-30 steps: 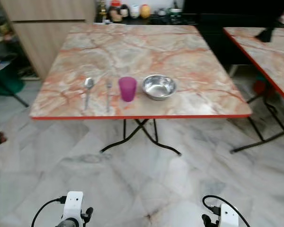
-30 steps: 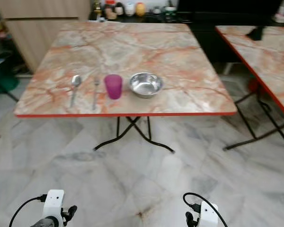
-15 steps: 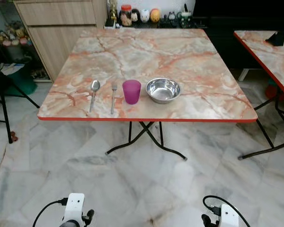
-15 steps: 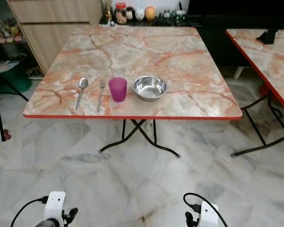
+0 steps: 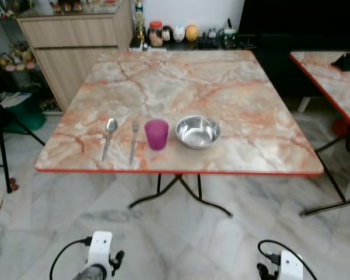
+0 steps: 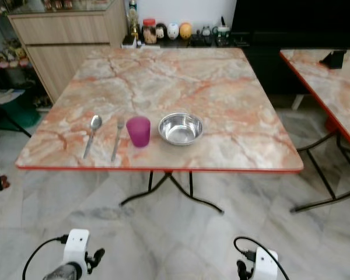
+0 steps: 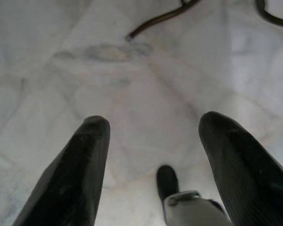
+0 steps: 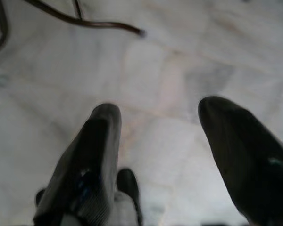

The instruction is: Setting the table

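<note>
Four things line the worktop's [image 5: 251, 146] near edge: spoon [image 5: 108, 136], fork [image 5: 133, 140], purple cup [image 5: 156, 134], steel bowl [image 5: 198, 131]. Left tool [image 7: 153, 141] and right tool [image 8: 160, 127] hang released above the floor [image 5: 181, 239].

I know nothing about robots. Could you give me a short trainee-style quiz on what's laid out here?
1. True or false: the translucent purple plastic cup stands between the silver metal fork and the round steel bowl.
2. Which item lies nearest the marble-patterned table's left edge? A) fork B) long silver spoon C) bowl
3. Fill in: both the left pincer and right pincer hang over the ____ with fingers apart.

Key: 1 true; 2 B; 3 floor.
</note>
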You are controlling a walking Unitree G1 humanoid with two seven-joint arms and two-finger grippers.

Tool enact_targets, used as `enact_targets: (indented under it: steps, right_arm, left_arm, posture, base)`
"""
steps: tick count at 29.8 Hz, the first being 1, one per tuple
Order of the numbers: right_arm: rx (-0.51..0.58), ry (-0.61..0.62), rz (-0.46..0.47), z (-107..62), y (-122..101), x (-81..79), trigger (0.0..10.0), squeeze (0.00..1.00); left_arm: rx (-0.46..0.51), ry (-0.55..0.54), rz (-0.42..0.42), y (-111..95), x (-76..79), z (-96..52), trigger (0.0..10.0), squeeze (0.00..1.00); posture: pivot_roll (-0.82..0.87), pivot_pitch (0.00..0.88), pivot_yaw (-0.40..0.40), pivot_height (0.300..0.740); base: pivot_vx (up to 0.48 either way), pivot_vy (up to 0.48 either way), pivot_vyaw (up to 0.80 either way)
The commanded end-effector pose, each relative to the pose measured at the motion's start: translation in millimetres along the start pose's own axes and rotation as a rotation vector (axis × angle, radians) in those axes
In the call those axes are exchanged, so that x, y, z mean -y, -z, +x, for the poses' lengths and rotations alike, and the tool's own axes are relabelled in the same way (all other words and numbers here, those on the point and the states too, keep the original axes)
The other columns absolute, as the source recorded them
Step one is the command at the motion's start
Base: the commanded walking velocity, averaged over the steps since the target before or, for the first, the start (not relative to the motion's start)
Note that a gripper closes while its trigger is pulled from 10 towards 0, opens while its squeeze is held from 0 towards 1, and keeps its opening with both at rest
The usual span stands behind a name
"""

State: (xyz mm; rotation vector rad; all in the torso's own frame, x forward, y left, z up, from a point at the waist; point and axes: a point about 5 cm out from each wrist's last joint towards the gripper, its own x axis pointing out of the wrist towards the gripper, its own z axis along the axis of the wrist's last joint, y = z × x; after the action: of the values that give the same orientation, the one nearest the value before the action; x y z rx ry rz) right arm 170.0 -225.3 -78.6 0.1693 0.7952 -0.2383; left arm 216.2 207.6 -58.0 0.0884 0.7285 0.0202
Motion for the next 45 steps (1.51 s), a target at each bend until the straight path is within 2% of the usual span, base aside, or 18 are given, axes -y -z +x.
enact_targets:
  steps: [1, 4, 8, 16, 28, 33, 36, 39, 40, 41, 44, 45]
  right_arm:
    - [0.016, -0.003, 0.011, 0.3, -2, -2.2, 10.0, 0.00]
    - [0.083, -0.018, -0.001, 3.8, -17, -5.5, 10.0, 0.00]
    - [0.143, -0.007, 0.008, 3.9, -26, -2.7, 10.0, 0.00]
    - [0.340, -0.014, -0.013, -1.5, -51, 1.4, 10.0, 0.00]
    - [0.440, -0.024, -0.029, -15.0, -49, 0.6, 10.0, 0.00]
    - [0.564, -0.061, -0.102, -40.1, -56, -9.2, 10.0, 0.00]
    - [0.587, -0.066, -0.112, -46.8, -59, -10.7, 10.0, 0.00]
    - [0.640, -0.078, -0.166, -64.0, -69, -14.9, 10.0, 0.00]
    - [0.640, -0.078, -0.166, -64.0, -69, -14.9, 10.0, 0.00]
    - [0.679, -0.079, -0.174, -74.0, -79, -15.9, 10.0, 0.00]
    - [0.718, -0.067, -0.164, -80.9, -91, -17.0, 10.0, 0.00]
    - [0.762, -0.059, -0.150, -84.5, -105, -18.7, 10.0, 0.00]
  left_arm:
    - [-0.025, -0.011, -0.005, 7, -2.1, -2.2, 10.0, 0.00]
    - [-0.026, -0.012, -0.004, 7, -3.0, -2.3, 10.0, 0.00]
    - [-0.028, -0.011, -0.001, 7, -3.9, -2.3, 10.0, 0.00]
    - [-0.034, -0.009, 0.000, 9, -6.1, -2.9, 10.0, 0.00]
    - [-0.068, -0.013, 0.004, 16, -9.9, -5.4, 10.0, 0.00]
    - [-0.079, -0.014, 0.010, 18, -7.9, -5.4, 10.0, 0.00]
    - [-0.077, -0.015, 0.008, 17, -7.6, -5.3, 10.0, 0.00]
    - [-0.080, -0.018, 0.008, 18, -8.2, -5.6, 10.0, 0.00]
    - [-0.080, -0.018, 0.008, 18, -8.2, -5.6, 10.0, 0.00]
    - [-0.085, -0.019, 0.010, 20, -9.1, -6.1, 10.0, 0.00]
    - [-0.086, -0.019, 0.008, 20, -10.0, -6.5, 10.0, 0.00]
    - [-0.086, -0.020, 0.006, 21, -10.3, -6.8, 10.0, 0.00]
  posture:
    - [0.01, 0.041, -0.017, 0.740]
    - [0.01, 0.043, -0.012, 0.740]
    - [0.01, 0.047, -0.009, 0.740]
    - [0.00, 0.051, -0.006, 0.740]
    - [-0.03, 0.046, 0.005, 0.740]
    - [-0.02, 0.050, 0.010, 0.740]
    - [-0.01, 0.050, 0.003, 0.740]
    - [-0.02, 0.046, 0.003, 0.740]
    - [-0.02, 0.046, 0.003, 0.740]
    - [-0.02, 0.041, 0.004, 0.740]
    - [-0.02, 0.037, 0.007, 0.740]
    - [-0.03, 0.032, 0.007, 0.740]
  base:
    - [0.000, 0.000, 0.00]
    - [0.000, 0.000, 0.00]
    - [0.000, 0.000, 0.00]
    - [0.000, 0.000, 0.00]
    - [0.000, 0.000, 0.00]
    - [0.000, 0.000, 0.00]
    - [0.000, 0.000, 0.00]
    - [0.000, 0.000, 0.00]
    - [0.000, 0.000, 0.00]
    - [0.000, 0.000, 0.00]
    - [0.000, 0.000, 0.00]
    - [0.000, 0.000, 0.00]
